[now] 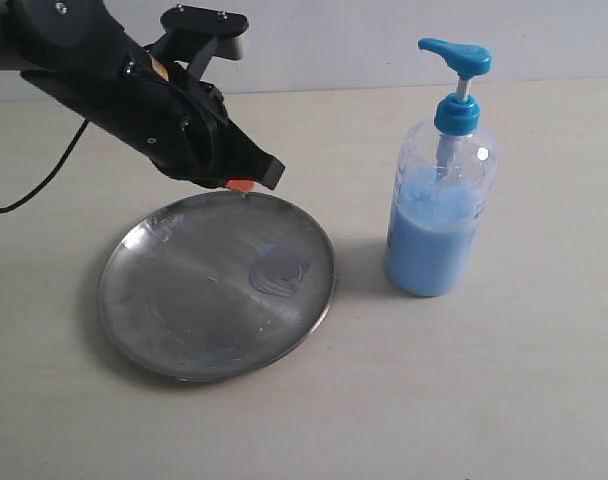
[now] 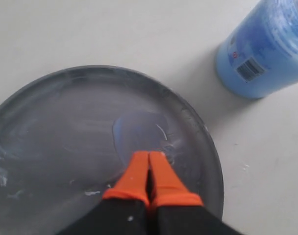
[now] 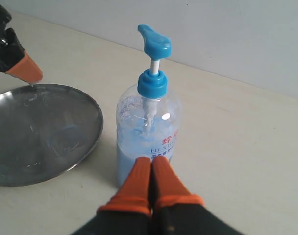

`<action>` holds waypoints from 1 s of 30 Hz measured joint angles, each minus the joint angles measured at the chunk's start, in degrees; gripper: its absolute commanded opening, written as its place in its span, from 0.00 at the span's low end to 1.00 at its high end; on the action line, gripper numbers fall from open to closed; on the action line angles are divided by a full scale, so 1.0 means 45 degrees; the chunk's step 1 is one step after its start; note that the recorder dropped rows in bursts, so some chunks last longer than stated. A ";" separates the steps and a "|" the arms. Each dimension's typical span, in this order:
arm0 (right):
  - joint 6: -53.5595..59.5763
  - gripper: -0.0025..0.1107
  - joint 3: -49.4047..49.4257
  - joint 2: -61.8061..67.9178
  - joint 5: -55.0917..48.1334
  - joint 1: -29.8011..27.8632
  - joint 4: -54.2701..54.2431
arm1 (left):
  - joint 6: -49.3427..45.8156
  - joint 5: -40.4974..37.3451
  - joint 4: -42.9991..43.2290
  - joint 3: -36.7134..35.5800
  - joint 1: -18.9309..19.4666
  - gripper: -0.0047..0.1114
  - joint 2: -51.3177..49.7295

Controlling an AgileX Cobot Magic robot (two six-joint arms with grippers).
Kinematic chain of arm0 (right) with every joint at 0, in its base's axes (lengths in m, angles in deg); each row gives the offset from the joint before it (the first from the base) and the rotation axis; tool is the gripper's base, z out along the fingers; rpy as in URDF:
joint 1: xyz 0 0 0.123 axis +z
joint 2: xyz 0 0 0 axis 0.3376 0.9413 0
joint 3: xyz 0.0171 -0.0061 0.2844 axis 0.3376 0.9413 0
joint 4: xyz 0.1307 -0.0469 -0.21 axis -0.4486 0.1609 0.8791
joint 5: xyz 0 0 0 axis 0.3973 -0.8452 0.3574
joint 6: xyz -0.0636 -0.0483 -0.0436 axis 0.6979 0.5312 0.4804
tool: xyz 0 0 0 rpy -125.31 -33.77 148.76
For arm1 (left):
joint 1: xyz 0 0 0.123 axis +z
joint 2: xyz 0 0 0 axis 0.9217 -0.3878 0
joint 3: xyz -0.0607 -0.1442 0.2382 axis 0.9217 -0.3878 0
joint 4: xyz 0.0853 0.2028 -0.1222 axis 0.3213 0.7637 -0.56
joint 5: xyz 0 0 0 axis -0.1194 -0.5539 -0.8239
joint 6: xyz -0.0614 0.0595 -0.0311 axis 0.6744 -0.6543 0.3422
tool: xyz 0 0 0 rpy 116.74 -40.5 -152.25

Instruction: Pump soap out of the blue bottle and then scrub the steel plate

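Our left gripper [image 2: 149, 159] has its orange tips pressed together with nothing between them, and it hangs at the far rim of the steel plate [image 1: 174, 300]; the tips do not touch the metal. Our right gripper [image 3: 150, 169] is likewise clenched and empty, its tips pointing toward the blue bottle [image 1: 439, 230]; how close it stands we cannot tell. The plate lies on the pale table [image 1: 524, 400], left of the bottle and just apart from it. On the right part of the plate we see a thin bluish smear of soap [image 1: 279, 270]. The bottle stands upright on the right, its pump head [image 1: 456, 55] raised, and light blue liquid fills well over half of it.
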 measured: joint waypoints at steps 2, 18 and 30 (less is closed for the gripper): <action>0.0060 0.02 0.0000 0.0000 0.0000 0.0000 0.0000 | 0.0000 0.0259 0.0000 -0.0541 0.0000 0.04 0.0471; 0.0140 0.02 0.0869 -0.2450 0.0588 0.0000 0.0183 | 0.0000 0.2353 -0.0154 -0.4065 0.0000 0.04 0.4628; 0.0140 0.02 0.1277 -0.3403 0.1491 0.0000 0.0211 | 0.0000 0.2801 -0.0368 -0.5403 0.0000 0.04 0.8523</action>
